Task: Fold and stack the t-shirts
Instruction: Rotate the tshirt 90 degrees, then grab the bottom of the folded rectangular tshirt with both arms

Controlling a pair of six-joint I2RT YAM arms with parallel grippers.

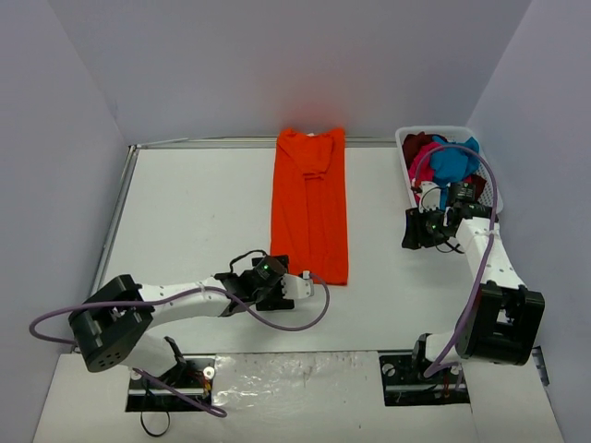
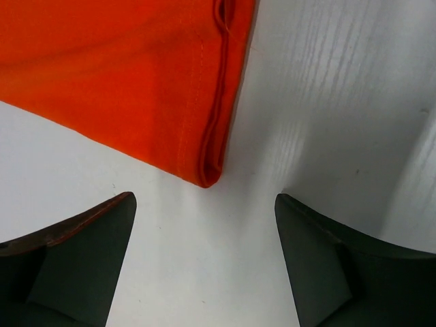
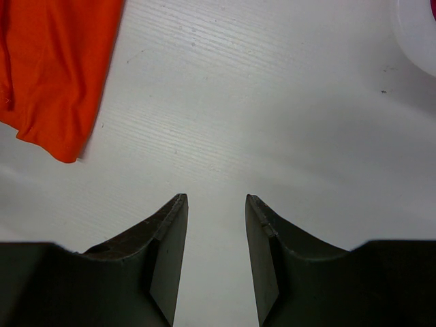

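— Where is the orange t-shirt?

— Flat on the white bench, middle of the scene, folded into a long narrow strip that runs from the far edge toward the near side. Its collar end lies far, its hem near.

— And the other shirts?

— Heaped in the white basket at the far right corner: a teal-blue t-shirt on top, a magenta-pink t-shirt beside it, a dark red t-shirt toward the far left of the heap.

— What about the arms?

— The left gripper hangs low at the strip's near left corner, fingers spread wide, nothing between them; the folded corner sits just beyond the tips, apart from both. The right gripper is over bare bench between the strip and the basket, near the basket's left side. Its fingers stand a narrow gap apart and grip nothing.
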